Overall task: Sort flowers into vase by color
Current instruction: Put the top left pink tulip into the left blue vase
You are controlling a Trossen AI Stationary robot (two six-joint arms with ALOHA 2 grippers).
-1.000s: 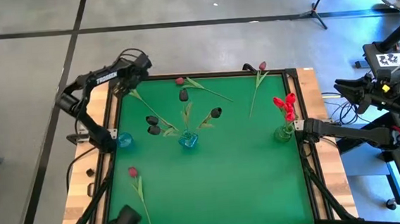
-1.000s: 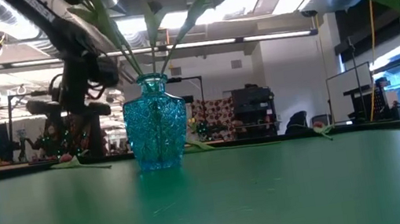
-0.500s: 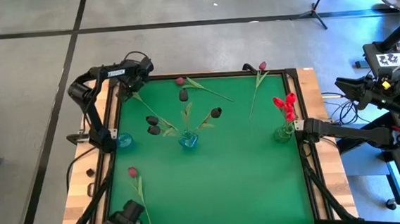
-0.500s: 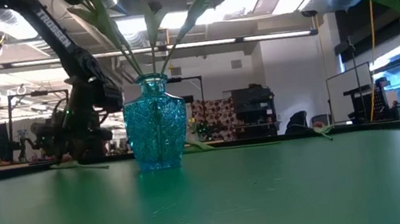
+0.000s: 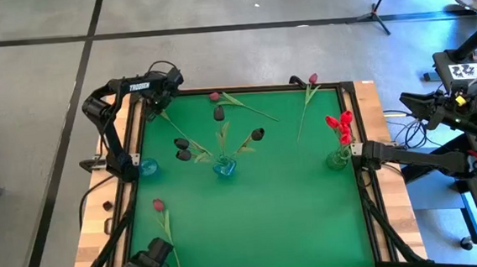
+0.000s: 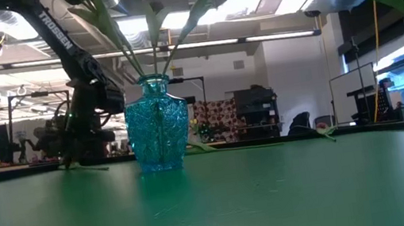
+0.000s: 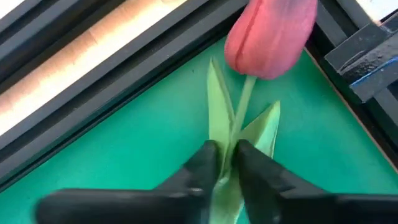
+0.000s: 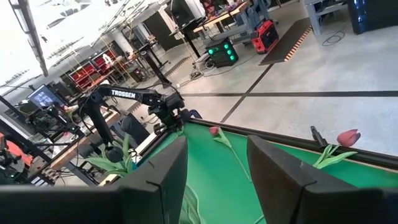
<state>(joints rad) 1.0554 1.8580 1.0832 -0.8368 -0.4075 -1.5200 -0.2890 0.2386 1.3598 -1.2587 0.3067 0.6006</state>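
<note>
four loose tulips (image 5: pixel 158 206) lie on the green mat (image 5: pixel 260 208) (three far, one near-left). three vases: middle blue vase (image 5: pixel 224 167) holds dark tulips, right green vase (image 5: pixel 338 157) red ones. left claw (image 7: pixel 227 163) pinches a pink tulip (image 7: pixel 268 34) stem far-left; right claw (image 8: pixel 214 168) spread.

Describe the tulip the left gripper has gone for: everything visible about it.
The pink tulip is artificial, with a closed dull-pink head, a thin pale-green stem and narrow pointed green leaves that spread from the stem. It lies flat on the green mat in the far left corner, its head almost against the black frame and its stem running in toward the table's middle. The left gripper is down on it, one dark finger on each side of the stem at the leaves, pinching it.
</note>
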